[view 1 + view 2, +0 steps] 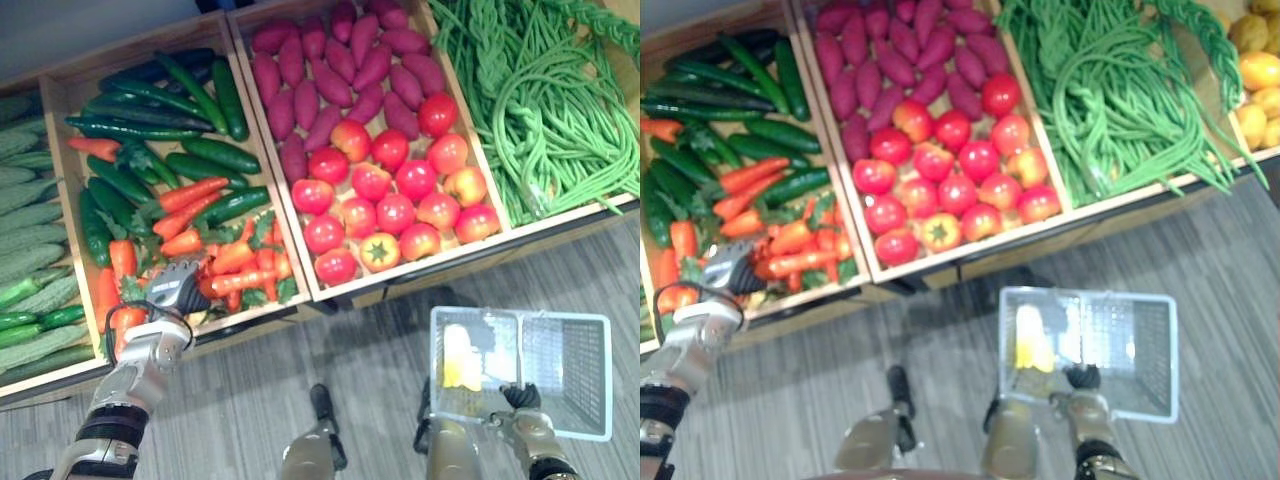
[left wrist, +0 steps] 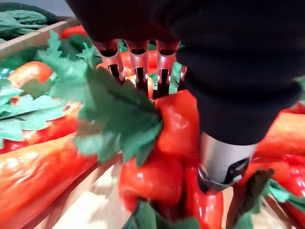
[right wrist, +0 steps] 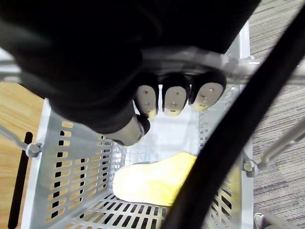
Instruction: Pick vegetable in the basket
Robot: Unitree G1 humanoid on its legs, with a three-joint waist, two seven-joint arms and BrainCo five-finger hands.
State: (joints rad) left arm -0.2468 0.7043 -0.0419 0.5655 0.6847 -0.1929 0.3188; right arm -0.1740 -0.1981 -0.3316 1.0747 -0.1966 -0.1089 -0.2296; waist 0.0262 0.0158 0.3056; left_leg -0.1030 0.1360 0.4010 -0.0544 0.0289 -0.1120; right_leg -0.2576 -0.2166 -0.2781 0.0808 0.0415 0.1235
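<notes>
- Down at the front rim of the crate [image 1: 255,313], in the left eye view, the left hand [image 1: 175,285] is sunk among the carrots [image 1: 238,272]. They lie all round it. Those just to its right stretch crosswise along the rim, and one to its left runs away from it. The right hand [image 1: 520,397] is well apart, at the near edge of the basket [image 1: 600,400], with a yellow item [image 1: 462,360] inside just beyond it.
- From the right eye the layout reads the same: left hand in the carrots, right hand on the basket, bare floor [image 1: 940,350] between them. The left hand is plainly the nearer to the vegetable. The basket lies off to that hand's right and closer to the robot.
- In the left wrist view the fingers [image 2: 138,71] reach straight down behind one carrot [image 2: 176,129], and the thumb [image 2: 221,162] stands on its near side, apart from them. The carrot sits between the two and seems to touch the thumb. Its leafy top is off to one side, so its long axis seems to run across the grip. I'd judge the hand spread around it and not yet clamped. The coming move turns on closing across that axis, then lifting.
- In the right wrist view that hand's fingers [image 3: 174,98] are curled tight round the handle [image 3: 267,71]. The basket hangs below the hand, with the yellow item on its bottom.
</notes>
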